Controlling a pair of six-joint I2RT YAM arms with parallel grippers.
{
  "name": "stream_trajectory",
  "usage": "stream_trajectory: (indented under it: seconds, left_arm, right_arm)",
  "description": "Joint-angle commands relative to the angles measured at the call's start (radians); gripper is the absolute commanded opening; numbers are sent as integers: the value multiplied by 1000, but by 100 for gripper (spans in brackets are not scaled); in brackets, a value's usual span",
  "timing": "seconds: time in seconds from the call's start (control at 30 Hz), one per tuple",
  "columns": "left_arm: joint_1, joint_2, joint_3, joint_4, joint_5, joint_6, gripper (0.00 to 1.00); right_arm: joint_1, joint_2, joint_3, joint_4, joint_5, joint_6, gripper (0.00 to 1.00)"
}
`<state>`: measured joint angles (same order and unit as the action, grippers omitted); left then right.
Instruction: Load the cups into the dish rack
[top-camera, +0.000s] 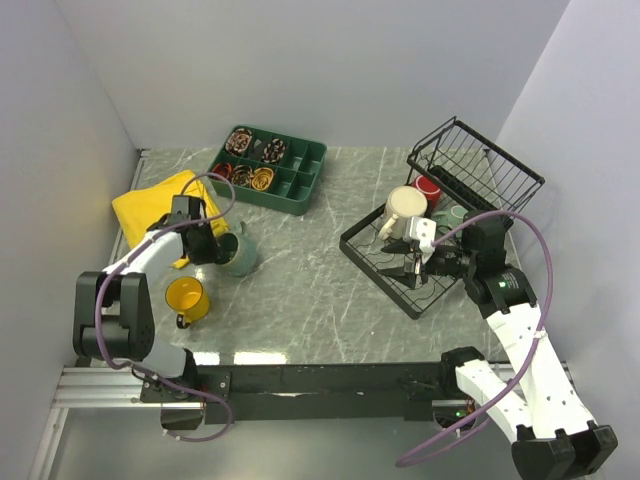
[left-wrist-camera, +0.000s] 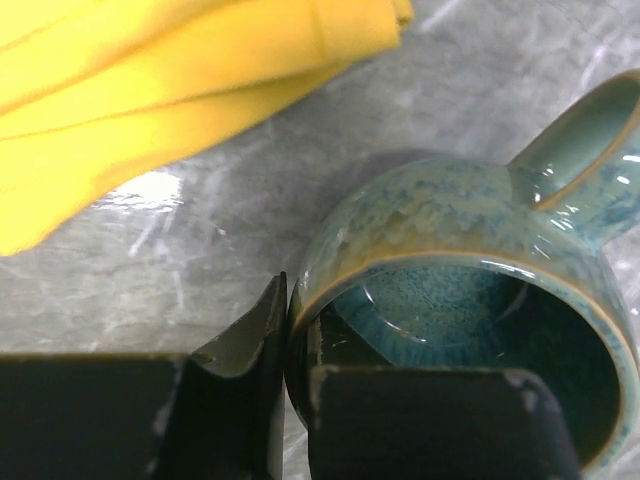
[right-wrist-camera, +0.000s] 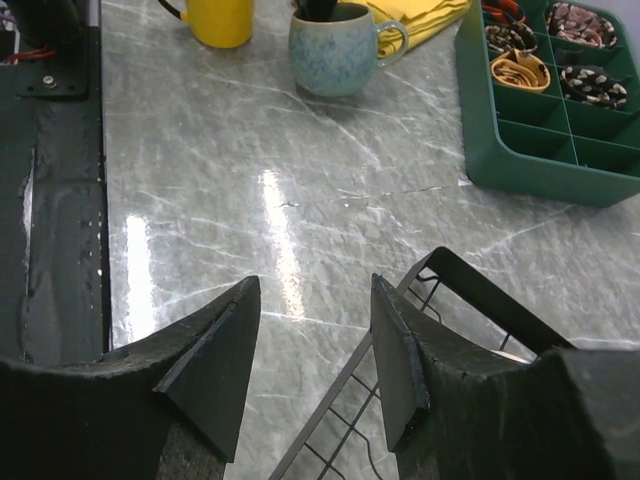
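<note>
Overhead, one grey marbled bench (top-camera: 300, 290) stands between pale walls. Of five cups, three sit in the single black dish rack (top-camera: 370, 258), whose long axis runs from near-left to its raised basket at far-right. The yellow mug (top-camera: 187, 297) and the grey-green mug (top-camera: 240, 256) stand upright on the bench at the left. The left gripper (left-wrist-camera: 295, 340) pinches the grey-green mug's rim, and the handle points to the far wall. The right gripper (right-wrist-camera: 310, 330) is open over the dish rack's near corner.
</note>
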<state>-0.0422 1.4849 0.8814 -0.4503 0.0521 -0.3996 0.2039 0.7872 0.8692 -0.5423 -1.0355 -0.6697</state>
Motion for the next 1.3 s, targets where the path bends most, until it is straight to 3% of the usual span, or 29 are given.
stream_trajectory:
  seconds: [0.0,0.17,0.27,0.5,0.63,0.77,0.87,1.07,1.2,1.27]
  left_arm:
    - [-4,-78,-12,70,115,21,1]
    - [-25,-253,-51,143,201,44,1]
    - [-86,-371,-70,197,224,65,1]
    - [-266,-643,-133,396,121,186,1]
    - [-347,-724,-147,501,32,293,1]
    - [-413,-758,-161,639,2,471,1]
    - [-468,-738,-139,674,5,600,1]
    - [-626,-712,-185,955,-49,934,1]
    - [-726,-637,-159,1071,-95,1158,1]
    - [-791,-595,-150,1124,-113,1220,1]
  right_arm:
    - [-8,-6,28,13,-31,24,56]
    - [-4,6,33,36,-93,108,62]
    - [2,41,91,-34,-144,117,64]
    - [22,262,358,-349,-247,139,64]
    - [51,359,442,-389,-330,273,64]
    - [86,418,468,-257,-380,539,64]
    - [117,441,461,-85,-383,839,65]
    - [161,497,329,393,-354,1460,70]
    - [225,518,254,626,-357,1674,75]
    - [233,540,251,653,-363,1751,78]
